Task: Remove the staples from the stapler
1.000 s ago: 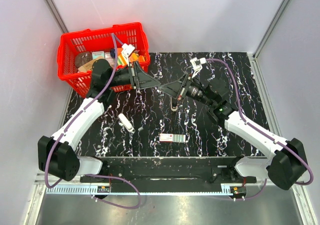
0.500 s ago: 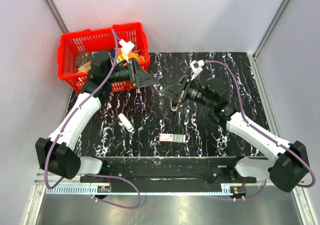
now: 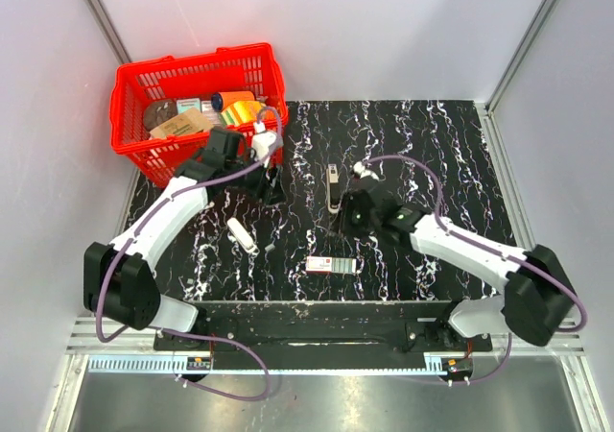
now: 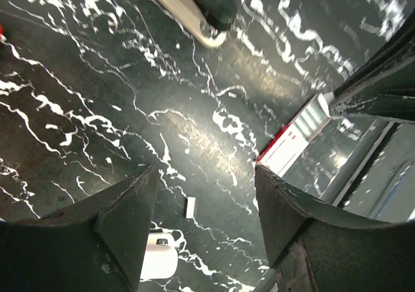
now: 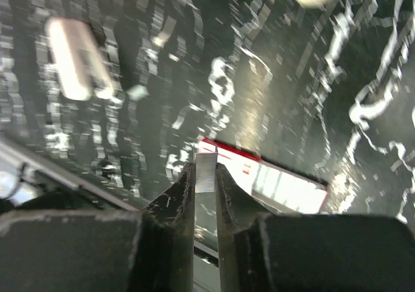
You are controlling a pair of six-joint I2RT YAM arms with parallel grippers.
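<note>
The stapler [image 3: 333, 187] lies flat on the black marbled table, apart from both grippers; its end shows at the top of the left wrist view [image 4: 198, 6]. My right gripper [image 3: 347, 211] sits just on the near side of it, shut on a small silvery strip of staples [image 5: 206, 170] held between the fingertips above the table. My left gripper [image 3: 271, 184] is open and empty to the left of the stapler, and the table shows between its fingers [image 4: 130, 207].
A pinkish-red flat box [image 3: 332, 265] lies near the front, also seen in the right wrist view [image 5: 279, 182]. A white oblong stick [image 3: 242, 233] and a tiny loose strip [image 4: 190, 207] lie at front left. A red basket [image 3: 129, 91] of items stands back left.
The stapler lay on the table beneath the two grippers; it still lies there. My left gripper has opened and dropped low; my right gripper has pulled back toward me with the staple strip.
</note>
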